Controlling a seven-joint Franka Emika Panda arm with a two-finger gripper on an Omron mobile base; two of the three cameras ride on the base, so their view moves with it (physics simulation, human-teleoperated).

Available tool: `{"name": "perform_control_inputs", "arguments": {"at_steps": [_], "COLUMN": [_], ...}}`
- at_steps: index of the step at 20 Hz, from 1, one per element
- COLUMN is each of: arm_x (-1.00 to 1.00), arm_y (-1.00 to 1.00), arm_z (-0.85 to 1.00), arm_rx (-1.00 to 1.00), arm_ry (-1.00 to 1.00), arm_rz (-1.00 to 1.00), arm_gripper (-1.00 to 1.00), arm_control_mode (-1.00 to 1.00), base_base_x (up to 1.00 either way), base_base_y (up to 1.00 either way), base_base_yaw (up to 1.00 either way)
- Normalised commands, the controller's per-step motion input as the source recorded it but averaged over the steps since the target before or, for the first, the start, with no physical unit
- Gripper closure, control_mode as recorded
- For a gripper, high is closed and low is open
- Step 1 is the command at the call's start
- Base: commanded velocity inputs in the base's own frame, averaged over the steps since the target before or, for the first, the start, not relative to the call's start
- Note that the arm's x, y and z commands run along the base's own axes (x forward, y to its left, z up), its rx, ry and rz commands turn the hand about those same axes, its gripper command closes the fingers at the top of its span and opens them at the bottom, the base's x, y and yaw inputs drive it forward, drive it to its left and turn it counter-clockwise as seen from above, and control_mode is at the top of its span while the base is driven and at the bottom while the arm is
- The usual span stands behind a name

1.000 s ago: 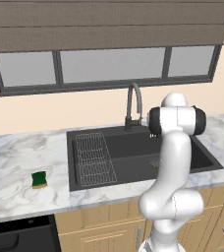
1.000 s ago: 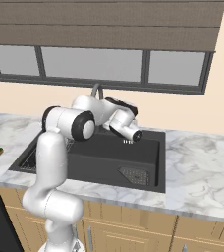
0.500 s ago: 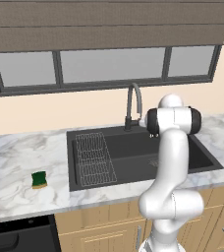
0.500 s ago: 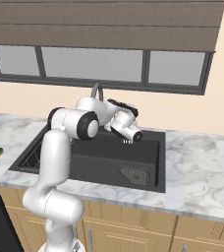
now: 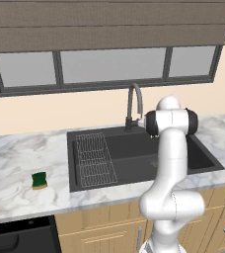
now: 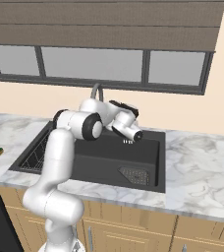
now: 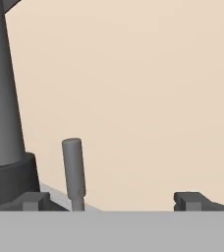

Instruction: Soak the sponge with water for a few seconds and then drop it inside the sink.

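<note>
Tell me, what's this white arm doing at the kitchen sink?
The arm's gripper hangs over the black sink, jaws open and empty, close to the faucet and its small upright handle. No water is running. The green and yellow sponge sits untouched on the marble counter, left of the sink.

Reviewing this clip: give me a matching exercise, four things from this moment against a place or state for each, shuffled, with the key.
Things:
1. sponge
2. wire rack
3. gripper
4. faucet

Places or states:
A. open, above the sink basin
B. on the marble counter, left of the sink
C. lying in the basin's left part
D. standing at the sink's back edge, no stream visible

Pairs: 1-B, 2-C, 3-A, 4-D
</note>
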Motion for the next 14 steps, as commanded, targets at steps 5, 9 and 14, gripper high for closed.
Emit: {"name": "perform_control_inputs", "arguments": {"at_steps": [5, 9, 14], "arm_x": [0.18, 0.16, 0.20], "arm_y": [0.00, 0.00, 0.00], "arm_z": [-0.03, -0.08, -0.10], "arm_rx": [0.00, 0.00, 0.00], "arm_ry": [0.00, 0.00, 0.00], "arm_rz": [0.00, 0.00, 0.00], "arm_gripper": [-1.00, -1.00, -1.00], "arm_control_mode": [-1.00, -1.00, -1.00], "base_base_x": [0.00, 0.00, 0.00], "base_base_y": [0.00, 0.00, 0.00], "base_base_yaw": [0.00, 0.00, 0.00]}}
